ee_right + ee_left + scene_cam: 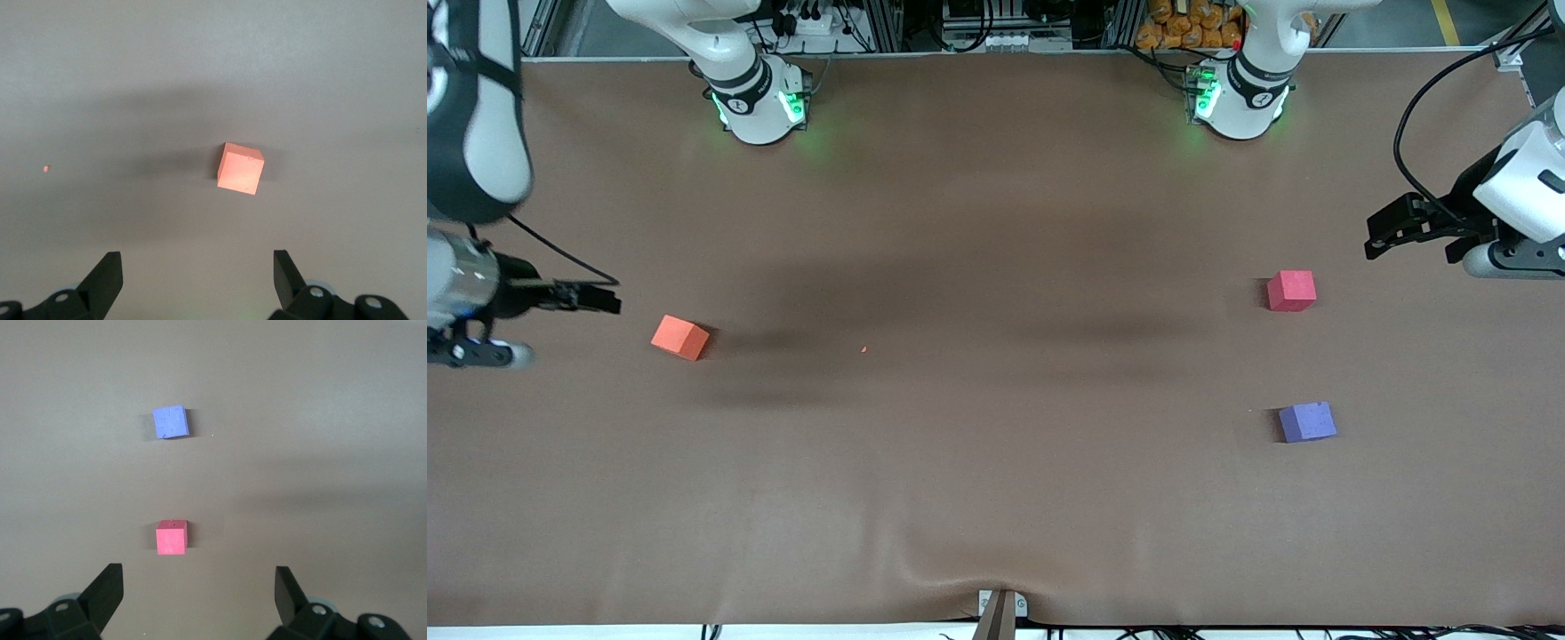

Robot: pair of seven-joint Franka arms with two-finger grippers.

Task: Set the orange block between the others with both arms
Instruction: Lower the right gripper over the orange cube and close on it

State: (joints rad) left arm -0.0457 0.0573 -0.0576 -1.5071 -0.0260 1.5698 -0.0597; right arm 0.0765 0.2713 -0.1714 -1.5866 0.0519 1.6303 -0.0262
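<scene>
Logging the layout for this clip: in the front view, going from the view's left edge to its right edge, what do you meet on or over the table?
right gripper → orange block → tiny orange crumb → red-pink cube → purple-blue cube → left gripper

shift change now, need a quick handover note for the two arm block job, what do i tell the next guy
Left gripper: open, empty, up at the left arm's end of the table, near the red block.
Right gripper: open, empty, beside the orange block at the right arm's end.
Purple block: nearer the front camera than the red one, with a gap between them.
Done: nothing, orange block untouched.
Left: pick it up, carry it across, set it in that gap.
</scene>
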